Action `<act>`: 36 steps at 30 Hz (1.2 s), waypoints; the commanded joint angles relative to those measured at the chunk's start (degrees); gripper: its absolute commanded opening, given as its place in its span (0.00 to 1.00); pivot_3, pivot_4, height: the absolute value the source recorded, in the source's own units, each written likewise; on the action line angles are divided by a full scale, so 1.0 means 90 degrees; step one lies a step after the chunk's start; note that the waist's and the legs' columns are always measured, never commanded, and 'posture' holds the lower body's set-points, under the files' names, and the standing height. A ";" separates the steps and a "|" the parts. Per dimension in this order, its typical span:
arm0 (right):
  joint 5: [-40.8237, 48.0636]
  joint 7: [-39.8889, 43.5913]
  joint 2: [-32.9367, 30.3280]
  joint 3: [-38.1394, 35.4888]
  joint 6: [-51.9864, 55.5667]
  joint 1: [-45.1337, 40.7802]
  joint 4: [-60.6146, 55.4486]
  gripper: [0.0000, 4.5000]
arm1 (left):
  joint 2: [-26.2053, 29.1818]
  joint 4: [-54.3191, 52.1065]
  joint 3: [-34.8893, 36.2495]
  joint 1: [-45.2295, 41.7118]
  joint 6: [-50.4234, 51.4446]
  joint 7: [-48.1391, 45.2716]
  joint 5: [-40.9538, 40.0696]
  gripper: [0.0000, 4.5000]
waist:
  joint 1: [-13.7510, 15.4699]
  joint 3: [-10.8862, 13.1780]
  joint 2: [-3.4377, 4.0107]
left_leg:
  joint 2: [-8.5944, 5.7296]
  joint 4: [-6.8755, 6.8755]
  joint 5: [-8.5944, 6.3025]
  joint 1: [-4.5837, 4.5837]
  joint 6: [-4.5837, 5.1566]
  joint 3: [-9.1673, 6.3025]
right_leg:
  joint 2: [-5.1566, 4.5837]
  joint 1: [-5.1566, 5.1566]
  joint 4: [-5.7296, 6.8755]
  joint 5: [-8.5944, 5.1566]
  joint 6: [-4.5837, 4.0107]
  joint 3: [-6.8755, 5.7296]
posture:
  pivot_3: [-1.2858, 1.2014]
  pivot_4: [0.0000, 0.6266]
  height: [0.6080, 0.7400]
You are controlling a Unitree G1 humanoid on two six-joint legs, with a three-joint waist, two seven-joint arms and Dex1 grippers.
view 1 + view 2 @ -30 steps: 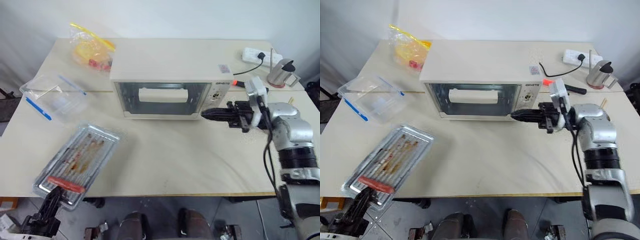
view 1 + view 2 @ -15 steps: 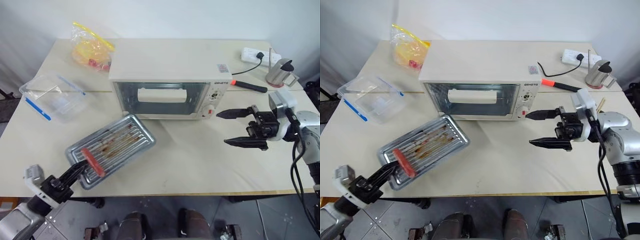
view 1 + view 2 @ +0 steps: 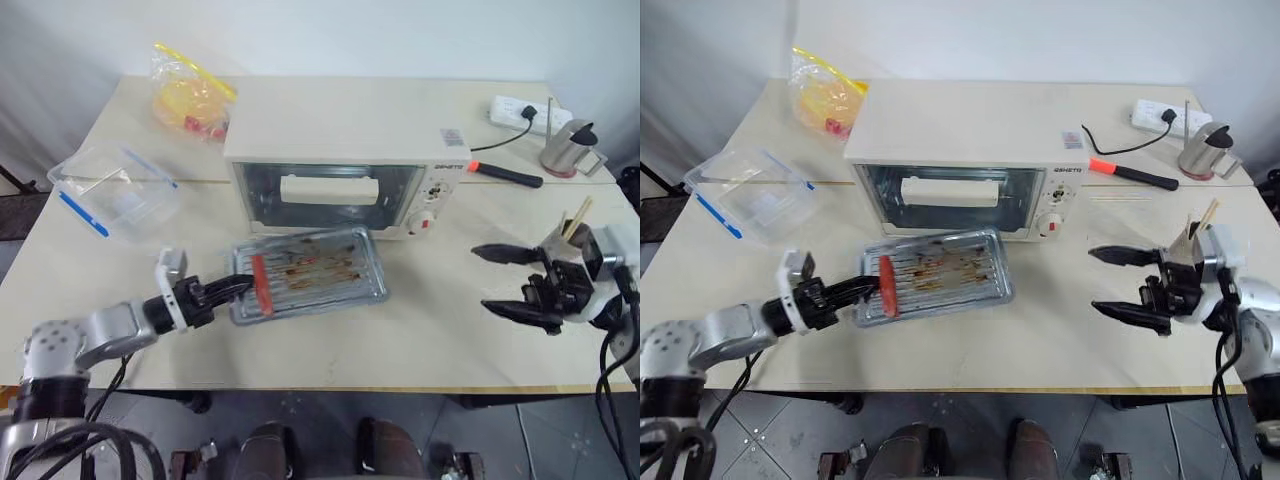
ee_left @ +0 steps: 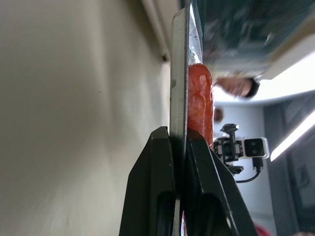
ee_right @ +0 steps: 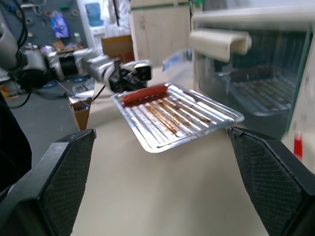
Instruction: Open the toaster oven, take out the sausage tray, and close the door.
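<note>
The toaster oven is a cream-white box with a glass front, standing at the bench's centre toward twelve o'clock. Its control panel with a red-marked knob sits at the three o'clock end. The door is shut and upright, its wide cream bar handle running across the glass. The sausage tray is shallow silver metal, ribbed and stained brown. It is just in front of the oven toward six o'clock, long side parallel to the door. One thin red sausage lies across its nine o'clock end.
</note>
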 commanded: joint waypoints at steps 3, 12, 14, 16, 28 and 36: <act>0.0007 0.0344 -0.0010 -0.0478 -0.0264 0.0184 -0.0484 0.99 | -0.0346 0.0949 -0.0590 -0.1165 0.0587 -0.1137 0.1536 0.00 | -0.0007 0.0000 -0.0001 | 0.0005 0.0000 0.0016 0.0002 -0.0020 0.0018 | 0.0016 0.0000 0.0006 0.0001 0.0001 0.0000 | 0.52 0.24 1.00; -0.0302 0.0344 0.0085 -0.0793 -0.0306 0.0332 -0.0491 1.00 | -0.0685 0.1668 -0.1121 -0.2037 0.0408 -0.2796 0.4020 0.14 | 0.0067 -0.0002 0.0002 | 0.0011 0.0000 0.0022 0.0009 -0.0024 0.0044 | 0.0019 0.0002 0.0015 0.0000 -0.0001 0.0004 | 0.52 0.24 1.00; -0.0329 0.0344 0.0112 -0.0826 -0.0286 0.0341 -0.0512 1.00 | -0.0710 0.1779 -0.1092 -0.2114 0.0531 -0.3060 0.4308 0.24 | 0.0057 -0.0002 0.0003 | 0.0011 0.0000 0.0022 0.0010 -0.0025 0.0044 | 0.0018 0.0002 0.0015 0.0000 -0.0001 0.0004 | 0.52 0.24 1.00; -0.0355 0.0344 0.0119 -0.0806 -0.0271 0.0369 -0.0547 1.00 | -0.0725 0.1761 -0.1027 -0.2120 0.0583 -0.3284 0.4538 0.38 | 0.0045 -0.0002 0.0003 | 0.0012 0.0000 0.0022 0.0010 -0.0025 0.0044 | 0.0018 0.0001 0.0017 0.0000 -0.0001 0.0005 | 0.52 0.24 1.00; -0.0483 0.0344 0.0069 -0.0373 -0.0272 -0.0036 -0.0252 1.00 | 0.0048 0.0780 -0.0567 -0.1601 0.1194 -0.3816 0.5236 1.00 | -0.0105 -0.0001 0.0000 | 0.0021 -0.0009 0.0021 0.0036 -0.0026 0.0017 | 0.0020 0.0001 0.0034 0.0000 -0.0002 0.0031 | 0.52 0.24 1.00; -0.0490 0.0344 -0.0060 0.0078 -0.0392 -0.0352 0.0052 1.00 | 0.1248 0.0354 -0.0663 -0.1245 0.0779 -0.5002 0.5679 1.00 | -0.0223 0.0001 -0.0001 | 0.0024 -0.0027 0.0018 0.0069 -0.0031 0.0042 | 0.0020 0.0001 0.0043 -0.0004 -0.0008 0.0060 | 0.52 0.24 1.00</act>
